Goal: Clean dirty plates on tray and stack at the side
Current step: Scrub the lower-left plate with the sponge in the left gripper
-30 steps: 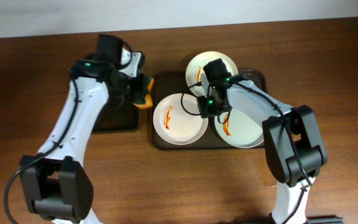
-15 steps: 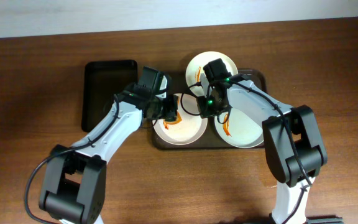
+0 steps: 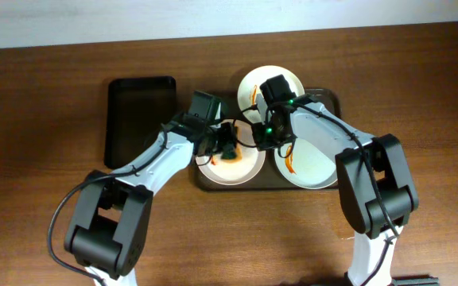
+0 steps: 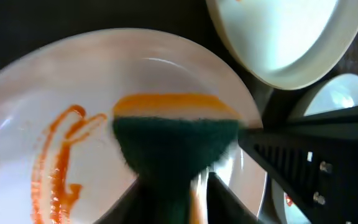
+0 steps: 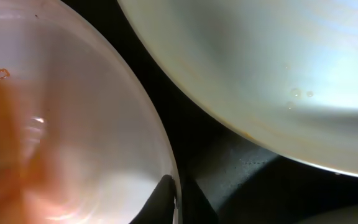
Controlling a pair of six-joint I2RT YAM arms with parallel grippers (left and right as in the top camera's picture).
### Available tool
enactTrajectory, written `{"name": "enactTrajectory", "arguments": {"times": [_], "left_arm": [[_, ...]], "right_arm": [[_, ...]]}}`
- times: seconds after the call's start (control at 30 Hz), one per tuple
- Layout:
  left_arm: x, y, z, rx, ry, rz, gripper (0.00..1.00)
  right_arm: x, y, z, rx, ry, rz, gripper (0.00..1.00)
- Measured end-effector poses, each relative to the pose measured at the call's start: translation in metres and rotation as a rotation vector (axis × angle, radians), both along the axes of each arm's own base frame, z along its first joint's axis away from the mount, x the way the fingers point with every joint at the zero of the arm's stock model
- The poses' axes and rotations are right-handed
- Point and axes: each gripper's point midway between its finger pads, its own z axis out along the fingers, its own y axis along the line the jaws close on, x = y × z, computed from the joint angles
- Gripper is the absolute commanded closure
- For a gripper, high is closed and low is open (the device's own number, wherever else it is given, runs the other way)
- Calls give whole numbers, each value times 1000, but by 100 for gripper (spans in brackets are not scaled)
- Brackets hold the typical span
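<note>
Three plates (image 3: pixel 312 167), two trays (image 3: pixel 140 111), seemingly one sponge (image 4: pixel 176 140)

The whole surface (image 3: pixel 38 159) is viewed straight down from overhead. The left wrist view is aimed down past the left pincer (image 4: pixel 178 196) and its sponge (image 4: pixel 173 140) at the plate (image 4: pixel 55 81) just beneath. The same plate's rim is framed even nearer, at the right pincer (image 5: pixel 178 200), in the right wrist view.

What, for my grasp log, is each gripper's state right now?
Left gripper: closed on the sponge.
Right gripper: closed on the rim of a plate.
</note>
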Motion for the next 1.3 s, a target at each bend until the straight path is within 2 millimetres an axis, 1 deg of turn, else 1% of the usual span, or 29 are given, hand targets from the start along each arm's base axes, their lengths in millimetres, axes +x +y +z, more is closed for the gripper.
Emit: {"name": "enactTrajectory", "arguments": {"times": [0.17,0.33,0.37,0.43,0.47,0.5,0.67,0.8,0.87,0.9,0.93,1.07,1.1,1.17,1.3], "left_arm": [[-1,-1,0,2,-3,-8,57],[-2,0,-2,22,-15,-43,57],[-2,0,-4,23,-13,-43,57],[-3,1,-13,33,5,-46,66],[-5,2,-19,41,16,-50,67],[-5,2,-22,47,16,-58,68],[-4,3,-23,66,-8,-94,68],[-7,-1,-22,67,-12,-110,68],[-7,-3,-22,67,-13,-113,72],[-7,-3,-22,68,-14,-115,80],[-7,-3,-22,69,-15,-116,84],[-7,-3,-23,71,-18,-122,87],[-8,-2,-26,77,-13,-121,90],[-8,-2,-31,77,-5,-123,99],[-7,-3,-32,76,-5,-124,100]], "right_arm": [[0,0,0,-1,-1,-1,89],[0,0,0,-1,0,-1,88],[0,0,0,-2,0,-2,88],[0,0,0,-1,0,-2,87],[0,0,0,-1,0,-2,87],[0,0,0,-2,0,-2,86],[0,0,0,-1,0,-1,85],[0,0,0,-2,0,-2,86],[0,0,0,-1,0,-2,85],[0,0,0,-1,0,-2,86],[0,0,0,-1,0,-1,86],[0,0,0,-1,0,-2,86],[0,0,0,-2,0,-1,86],[0,0,0,-2,0,-2,86],[0,0,0,-1,-1,-2,86]]}}
